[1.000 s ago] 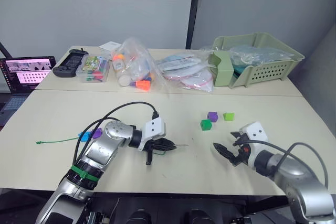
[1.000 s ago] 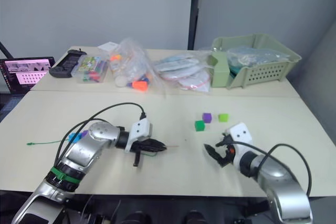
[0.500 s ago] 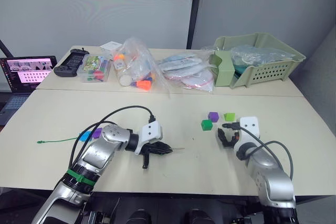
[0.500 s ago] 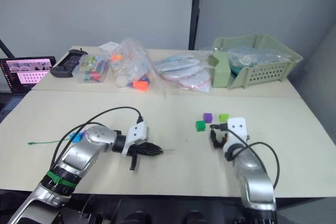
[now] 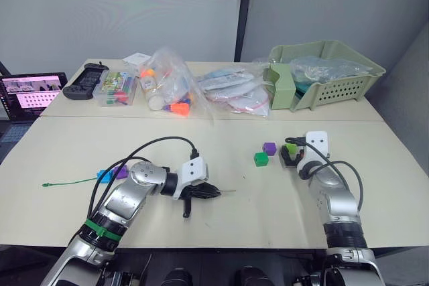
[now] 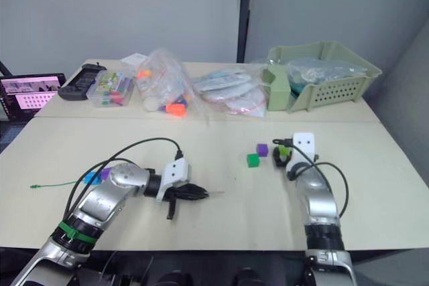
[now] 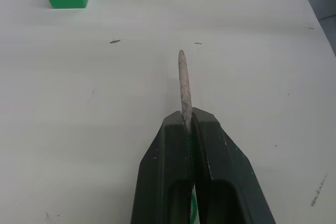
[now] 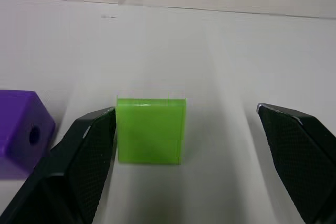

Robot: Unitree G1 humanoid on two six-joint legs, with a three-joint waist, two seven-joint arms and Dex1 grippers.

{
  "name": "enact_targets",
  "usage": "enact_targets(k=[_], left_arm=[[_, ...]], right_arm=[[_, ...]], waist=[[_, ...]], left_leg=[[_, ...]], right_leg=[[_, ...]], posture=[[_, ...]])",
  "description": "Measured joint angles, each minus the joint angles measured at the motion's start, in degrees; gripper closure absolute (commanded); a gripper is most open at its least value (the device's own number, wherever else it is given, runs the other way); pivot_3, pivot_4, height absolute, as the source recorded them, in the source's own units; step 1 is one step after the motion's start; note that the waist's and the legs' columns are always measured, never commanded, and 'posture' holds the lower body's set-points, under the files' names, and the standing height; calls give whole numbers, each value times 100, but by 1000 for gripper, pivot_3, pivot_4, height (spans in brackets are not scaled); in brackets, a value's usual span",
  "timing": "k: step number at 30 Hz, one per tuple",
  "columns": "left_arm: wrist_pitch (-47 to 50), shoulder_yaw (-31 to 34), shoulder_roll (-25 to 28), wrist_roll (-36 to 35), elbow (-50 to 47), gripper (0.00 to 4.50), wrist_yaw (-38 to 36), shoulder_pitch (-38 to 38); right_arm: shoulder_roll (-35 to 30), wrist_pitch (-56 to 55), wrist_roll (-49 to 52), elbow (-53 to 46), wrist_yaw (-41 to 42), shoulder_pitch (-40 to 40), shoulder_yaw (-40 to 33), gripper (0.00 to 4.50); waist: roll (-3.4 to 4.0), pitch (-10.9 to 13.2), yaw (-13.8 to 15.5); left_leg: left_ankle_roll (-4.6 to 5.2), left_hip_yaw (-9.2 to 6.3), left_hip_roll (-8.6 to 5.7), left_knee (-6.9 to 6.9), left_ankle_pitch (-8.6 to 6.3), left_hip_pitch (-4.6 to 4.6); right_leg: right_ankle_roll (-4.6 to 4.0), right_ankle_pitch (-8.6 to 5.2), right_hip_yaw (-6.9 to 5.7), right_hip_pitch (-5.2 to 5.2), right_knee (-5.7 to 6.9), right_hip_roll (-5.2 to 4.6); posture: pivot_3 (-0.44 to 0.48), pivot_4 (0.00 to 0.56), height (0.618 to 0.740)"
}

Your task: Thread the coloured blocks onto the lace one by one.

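Nowhere readable writing; right pincer (image 8: 184,145) straddles lime block (image 8: 150,129).

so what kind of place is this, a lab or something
Probably a robot lab or test room: plain tables against a bare wall, a laptop at the left edge, and bagged supplies beside a green storage basket.
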Motion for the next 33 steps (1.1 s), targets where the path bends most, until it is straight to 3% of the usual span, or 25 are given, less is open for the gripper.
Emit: enact_targets(k=[8,9,16,21,24,27,33], left_arm=[[14,0,2,0,-4,4500,36,1],[13,0,2,0,-4,4500,37,1],[4,0,29,2,-4,4500,35,8],[-32,0,47,20,2,4500,28,12],[-119,20,92,37,52,4500,24,10],[-151,24,79,51,68,4500,27,8],[-144,33,82,63,126,4500,39,8]], right_arm=[[45,-406,27,155,174,26,50,3222],[58,-432,28,103,209,64,63,3354],[205,-456,174,-660,231,460,12,3354],[360,347,241,-2592,-24,1231,123,3354],[662,1291,262,-4527,-287,2099,619,3354],[946,2221,304,-5770,-550,2581,1314,3354],[1393,3325,252,-6510,-1020,3038,2423,3354]], waist=[[0,0,-22],[0,0,-25],[0,0,-24],[2,0,-9],[3,-1,-9],[3,-1,-33],[2,-1,-8]], left_leg=[[0,-1,0,-1,0,1],[0,-1,1,-1,0,1],[0,-3,2,-2,0,1],[0,-8,1,-5,0,-3],[0,-13,3,-11,0,-7],[0,-15,8,-11,0,-3],[-2,-7,7,-11,3,-2]], right_leg=[[0,0,0,0,0,-1],[0,0,1,0,-1,-1],[0,0,0,-1,1,0],[0,0,0,-9,9,-2],[0,-1,0,-19,17,1],[1,-2,8,-21,11,1],[1,-3,5,-17,-5,0]], posture=[[0,150,740],[0,150,740],[0,150,740],[0,150,740],[0,150,740],[0,150,740],[0,150,740]])
